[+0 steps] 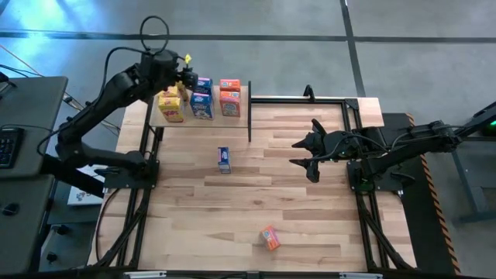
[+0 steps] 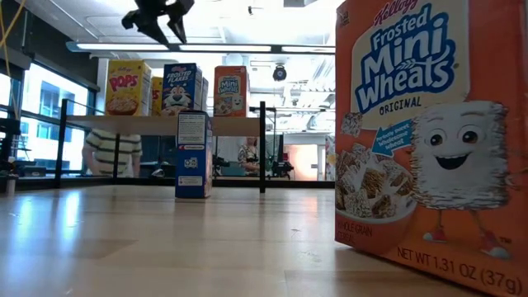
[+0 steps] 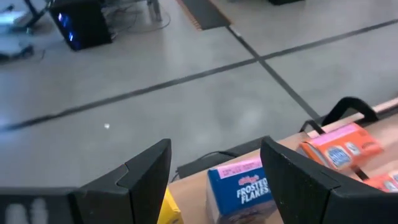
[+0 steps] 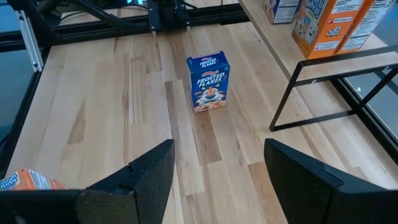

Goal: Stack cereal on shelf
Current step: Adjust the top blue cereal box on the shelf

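Landmark: shelf (image 1: 203, 120).

Left gripper (image 1: 188, 77) sits above the shelf's back edge, over the blue boxes. Fingers (image 3: 146, 180) parted, nothing between them: the wrist view looks straight through the gap to the floor, with a blue Frosted Flakes top (image 3: 242, 186) just below. Reads as hovering over a finished row, not gripping.

On the shelf, boxes stand in colour groups, presumably to keep the stacks sorted: yellow Pops (image 1: 171, 107) at one end, blue (image 1: 202, 101) in the middle, orange Mini-Wheats (image 1: 229, 97) at the other end. Exact count per group is hard to tell from above.

Two boxes not yet shelved, both on the tabletop (image 1: 325, 209):
- blue Frosted Flakes box (image 1: 224, 159), upright, just in front of the shelf.
- orange Mini-Wheats box (image 1: 270, 238), well away from the shelf, close to the tabletop's front edge.

Right gripper (image 1: 312, 150) is off the shelf's orange end, above the tabletop, aimed at the upright blue box. Fingers (image 4: 152, 171) spread, empty. Likely staged for that pick.
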### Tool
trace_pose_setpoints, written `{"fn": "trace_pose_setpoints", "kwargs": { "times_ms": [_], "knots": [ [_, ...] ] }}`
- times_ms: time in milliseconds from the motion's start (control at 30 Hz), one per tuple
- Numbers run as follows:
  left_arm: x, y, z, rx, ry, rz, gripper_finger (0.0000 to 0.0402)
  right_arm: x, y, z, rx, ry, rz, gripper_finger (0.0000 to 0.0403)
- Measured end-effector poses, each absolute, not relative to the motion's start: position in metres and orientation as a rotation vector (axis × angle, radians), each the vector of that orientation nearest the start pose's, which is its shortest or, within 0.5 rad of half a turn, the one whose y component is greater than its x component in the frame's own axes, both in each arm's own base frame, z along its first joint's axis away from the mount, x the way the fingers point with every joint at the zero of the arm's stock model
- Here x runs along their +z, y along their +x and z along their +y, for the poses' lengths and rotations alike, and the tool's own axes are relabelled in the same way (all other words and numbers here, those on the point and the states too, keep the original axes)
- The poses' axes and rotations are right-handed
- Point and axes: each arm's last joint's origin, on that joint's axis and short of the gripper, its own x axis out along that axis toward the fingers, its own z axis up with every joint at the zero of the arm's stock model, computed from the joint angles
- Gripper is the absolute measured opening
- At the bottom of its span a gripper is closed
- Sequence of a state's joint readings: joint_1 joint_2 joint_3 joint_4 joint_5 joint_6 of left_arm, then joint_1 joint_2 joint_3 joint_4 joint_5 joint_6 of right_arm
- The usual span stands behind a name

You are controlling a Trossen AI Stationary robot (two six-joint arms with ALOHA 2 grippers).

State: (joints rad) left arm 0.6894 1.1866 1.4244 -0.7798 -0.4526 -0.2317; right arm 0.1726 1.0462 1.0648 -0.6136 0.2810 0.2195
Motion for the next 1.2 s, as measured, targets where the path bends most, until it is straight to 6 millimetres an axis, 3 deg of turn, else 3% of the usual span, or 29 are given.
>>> {"fn": "trace_pose_setpoints", "kwargs": {
  "times_ms": [333, 767, 1200],
  "knots": [
    [0.398, 0.174, 0.177, 1.151, -0.461, 0.466, 0.0239, 0.343, 0.209, 0.028, -0.169, 0.086, 0.564, 0.024],
    [0.379, 0.189, 0.193, 1.149, -0.539, 0.525, 0.0239, 0.343, 0.209, 0.028, -0.179, 0.118, 0.56, 0.024],
    [0.376, 0.18, 0.198, 1.203, -0.599, 0.535, 0.0239, 0.343, 0.209, 0.028, -0.187, 0.148, 0.557, 0.024]
  ]
}}
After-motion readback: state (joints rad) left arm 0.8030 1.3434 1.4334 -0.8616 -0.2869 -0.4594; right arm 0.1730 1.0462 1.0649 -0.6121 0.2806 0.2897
